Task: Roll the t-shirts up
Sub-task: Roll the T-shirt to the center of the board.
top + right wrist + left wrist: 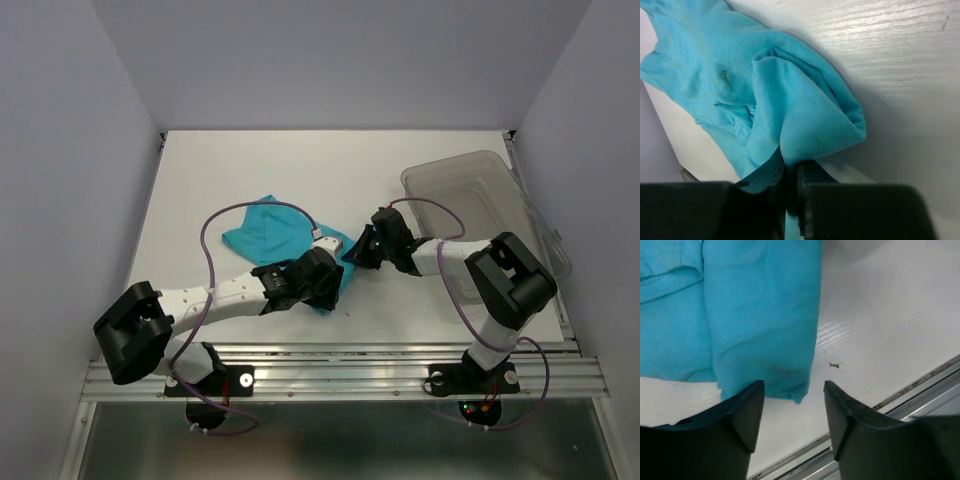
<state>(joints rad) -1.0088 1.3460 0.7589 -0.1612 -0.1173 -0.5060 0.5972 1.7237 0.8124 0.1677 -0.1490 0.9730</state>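
In the top view, 1 clear grey-tinted bin (482, 196) is seen at the upper right of the table (230, 170), standing upright with its opening upward; the t-shirt (268, 228) is not in it but lies on the table to its left, near the middle of the frame. The t-shirt is seen as a plain teal-turquoise bundle, wider at the upper left and narrowing toward the lower right, where it is covered by both arms. The left gripper (322, 280) is placed over the lower right end of the fabric, and the right gripper (356, 252) is brought in from the right, just beside it. In the left wrist view, the t-shirt (760, 315) fills the upper left as 2 soft lengthwise folds with a rounded lower end; the left gripper (792, 390) is held spread, its 2 fingers (747, 410) standing apart just below that end with nothing between them. A small dark speck (835, 365) is seen on the white table (890, 315) at centre right. In the right wrist view, the t-shirt (805, 110) is bunched into a loose raised fold, and an edge of it is pinched at bottom centre by the right gripper (792, 172), whose jaws are pressed together on the fabric.
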